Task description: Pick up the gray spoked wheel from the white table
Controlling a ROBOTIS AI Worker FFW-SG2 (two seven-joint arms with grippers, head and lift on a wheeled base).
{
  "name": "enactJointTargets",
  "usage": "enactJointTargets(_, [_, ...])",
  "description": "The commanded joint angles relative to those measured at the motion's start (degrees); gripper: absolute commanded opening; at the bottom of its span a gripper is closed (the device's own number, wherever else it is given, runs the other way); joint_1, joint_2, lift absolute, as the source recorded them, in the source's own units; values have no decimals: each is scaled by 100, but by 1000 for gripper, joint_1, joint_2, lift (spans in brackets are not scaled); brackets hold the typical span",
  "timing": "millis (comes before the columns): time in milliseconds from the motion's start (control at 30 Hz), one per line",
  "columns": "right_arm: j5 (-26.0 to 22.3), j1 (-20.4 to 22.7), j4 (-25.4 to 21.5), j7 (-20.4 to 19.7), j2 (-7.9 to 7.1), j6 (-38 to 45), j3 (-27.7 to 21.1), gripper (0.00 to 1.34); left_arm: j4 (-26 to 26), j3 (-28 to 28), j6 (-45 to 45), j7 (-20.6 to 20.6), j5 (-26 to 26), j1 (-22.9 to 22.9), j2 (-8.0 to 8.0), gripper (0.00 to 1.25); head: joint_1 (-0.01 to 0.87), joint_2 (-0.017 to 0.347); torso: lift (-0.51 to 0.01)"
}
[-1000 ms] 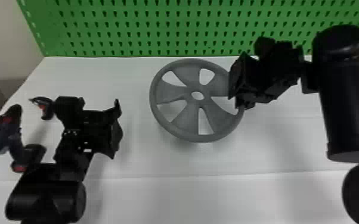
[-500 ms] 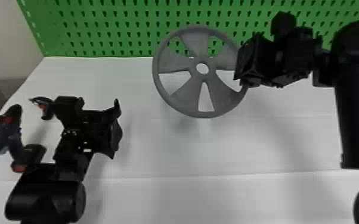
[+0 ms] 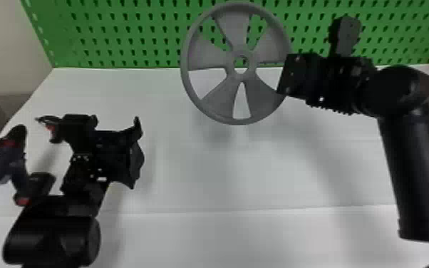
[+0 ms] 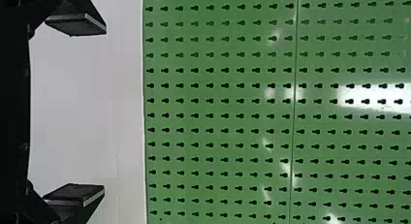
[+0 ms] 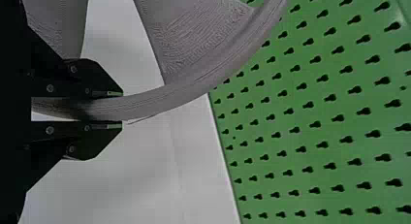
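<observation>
Above the white table [image 3: 196, 171], the gray spoked wheel [image 3: 239, 66] hangs, its rim clenched by the black right end effector [image 3: 285, 75]. Over the table's left side, the black left end effector [image 3: 137, 156] is empty, fingers spread; behind the table stands a green perforated board [image 3: 126, 23].

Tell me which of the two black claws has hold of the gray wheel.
The right gripper, shut on the gray wheel at its rim. The left gripper is open, with nothing between its fingers.
</observation>
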Motion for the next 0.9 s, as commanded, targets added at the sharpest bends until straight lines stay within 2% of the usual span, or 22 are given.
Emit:
enactJointTargets(0, [1222, 228, -9, 481, 257, -676, -48, 302, -50, 12, -3, 1, 0, -8, 0, 1120, 767, 35, -107])
enactJointTargets(67, [1600, 316, 18, 745, 354, -966, -66, 302, -68, 21, -12, 1, 0, -8, 0, 1121, 767, 35, -107])
enactJointTargets(167, [1785, 491, 132, 1017, 416, -1538, -92, 301, -85, 38, -12, 1, 0, 1, 0, 1120, 767, 35, -107])
enactJointTargets(433, [2093, 843, 325, 1263, 372, -2821, 40, 291, -112, 47, -20, -8, 0, 9, 0, 1120, 767, 35, -107])
enactJointTargets(600, [2154, 992, 484, 1342, 398, -3383, 75, 293, -129, 47, -29, 1, 18, 1, 0, 1120, 767, 35, -107])
enactJointTargets(867, [2506, 1379, 510, 1342, 626, -4456, -110, 293, -138, 64, -56, 1, 53, 1, 0, 1120, 767, 35, -107])
